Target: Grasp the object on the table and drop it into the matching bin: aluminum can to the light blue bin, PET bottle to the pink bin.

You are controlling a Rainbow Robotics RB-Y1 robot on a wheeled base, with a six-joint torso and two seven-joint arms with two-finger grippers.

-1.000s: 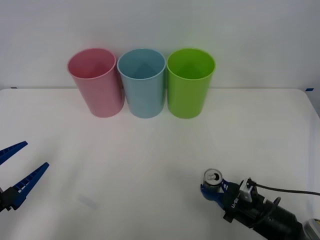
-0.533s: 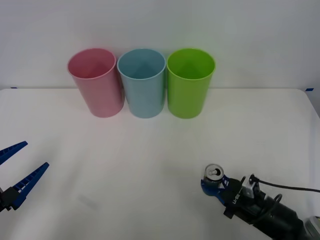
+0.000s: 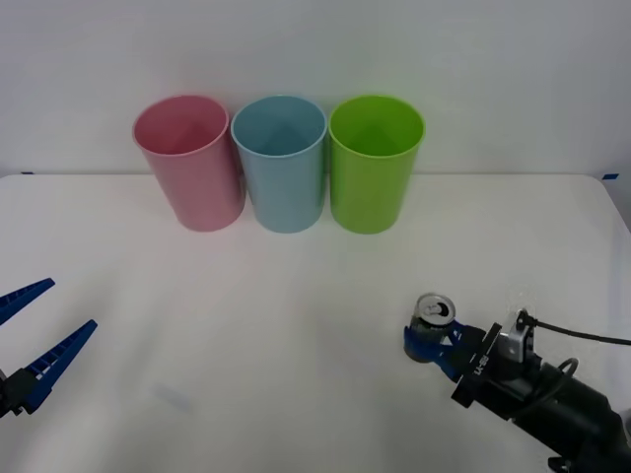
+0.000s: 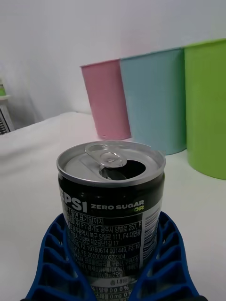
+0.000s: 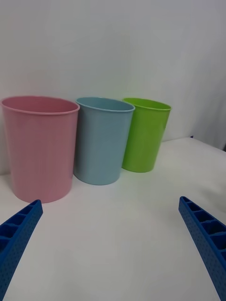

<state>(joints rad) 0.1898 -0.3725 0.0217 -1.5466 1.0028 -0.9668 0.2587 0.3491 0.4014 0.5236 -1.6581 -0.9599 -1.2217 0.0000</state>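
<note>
Can (image 3: 434, 313) hangs upright above the table's (image 3: 296, 325) near right, clamped between the right gripper's (image 3: 430, 345) 2 blue fingers. Light blue bin (image 3: 280, 163) lies far ahead and leftward, between pink and green cups. Left gripper (image 3: 30, 340) waits open.

You have a pink bin (image 3: 189, 163), a light blue bin (image 3: 282, 163) and a lime green cup (image 3: 374, 163) on the white worktop (image 3: 296, 296). Your aluminum can (image 4: 111, 207) is black with white lettering and a silver top, and the ribbed fingers (image 4: 52, 263) are blue.
</note>
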